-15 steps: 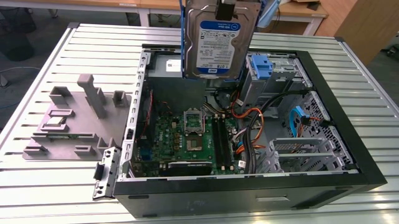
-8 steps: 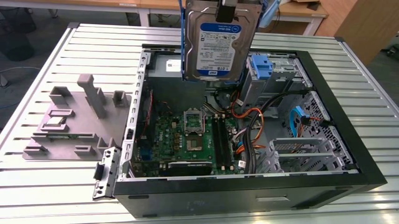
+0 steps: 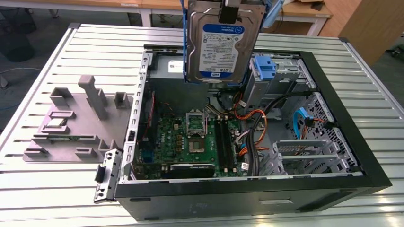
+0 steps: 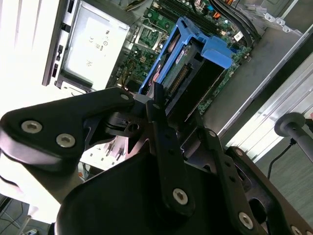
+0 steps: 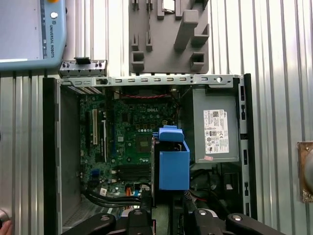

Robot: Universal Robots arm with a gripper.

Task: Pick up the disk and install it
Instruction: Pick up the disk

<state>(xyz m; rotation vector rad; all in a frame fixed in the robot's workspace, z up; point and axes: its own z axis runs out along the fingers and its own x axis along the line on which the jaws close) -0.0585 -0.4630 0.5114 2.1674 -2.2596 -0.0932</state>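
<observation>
Black gripper [image 3: 232,6] clamps the top edge of the silver metal disk in its blue plastic carrier [image 3: 222,42], hanging upright above the open black computer case [image 3: 252,201] (probably rigid, weighty, shock-sensitive; frame edges look safest).

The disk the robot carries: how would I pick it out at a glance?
Find the open black computer case on the slatted metal table. Above it, the disk hangs on edge in the gripper. Unlike the bare blue bracket inside the case, it is silver metal with a blue-and-white label.
</observation>
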